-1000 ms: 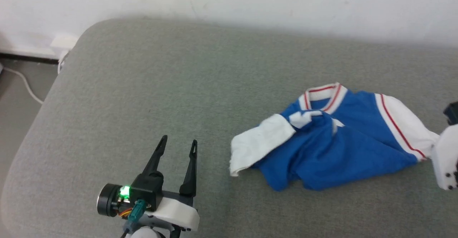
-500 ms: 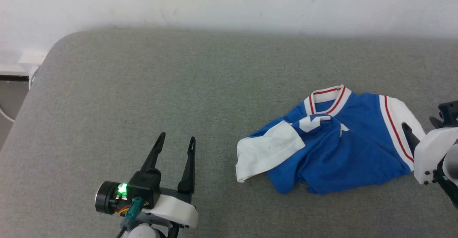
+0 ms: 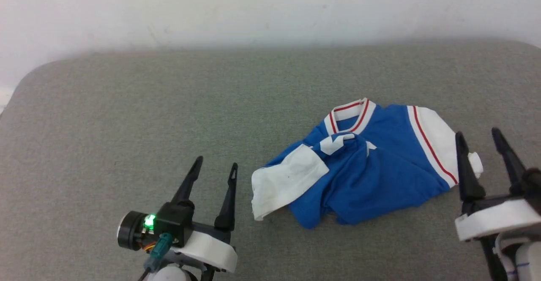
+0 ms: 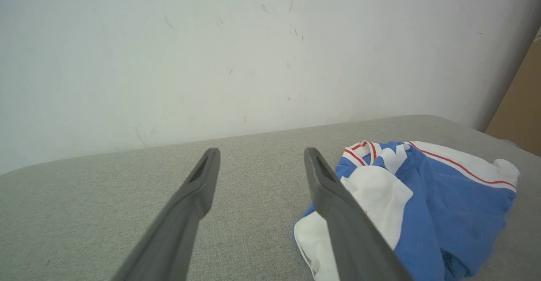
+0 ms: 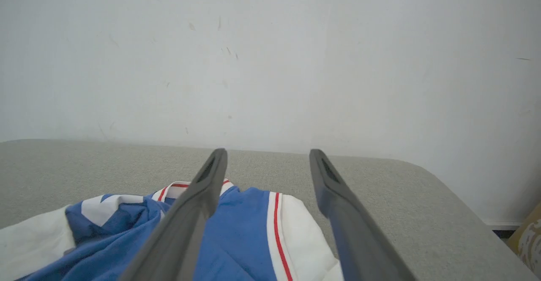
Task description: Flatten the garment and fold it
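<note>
Jersey T-shirt lay crumpled on the grey cushion's right half, nothing flattened or folded yet. Left gripper and right gripper both gaped wide and empty, flanking it.

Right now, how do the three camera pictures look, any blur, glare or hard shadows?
Head view: soft, even light, no glare; the royal-blue jersey T-shirt with white sleeves casts barely a shadow on the grey fabric surface. Left wrist view: the left pincer looms blurred in the foreground. Right wrist view: the right pincer is equally soft, the white wall evenly lit.
</note>
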